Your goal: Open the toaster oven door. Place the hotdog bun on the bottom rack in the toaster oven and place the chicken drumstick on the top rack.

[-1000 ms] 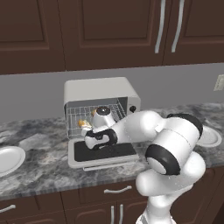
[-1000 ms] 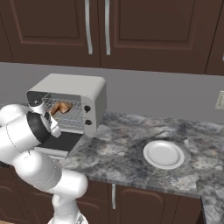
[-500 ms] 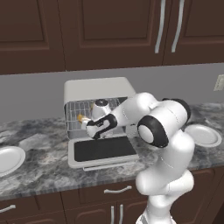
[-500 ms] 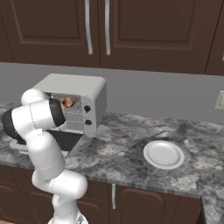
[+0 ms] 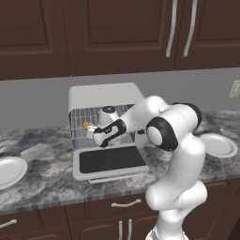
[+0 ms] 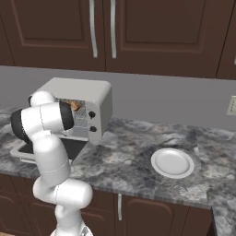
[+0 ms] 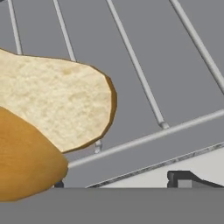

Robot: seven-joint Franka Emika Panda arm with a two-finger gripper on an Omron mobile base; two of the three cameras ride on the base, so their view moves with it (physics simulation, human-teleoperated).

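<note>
A white robot arm reached into the boxy pale-grey toaster oven [image 5: 103,96] on the grey marbled stone bench [image 6: 138,161], its dark-glass door [image 5: 110,159] folded down flat. The black 2-finger gripper [image 5: 96,135] sat at the wire rack [image 7: 144,92]. The golden-brown split hotdog bun [image 7: 52,109] lay on the rack bars, seemingly on the bottom rack. The jaws stood wide and appeared to hold nothing. Judged, the bun step was ending; next called for retreating.
</note>
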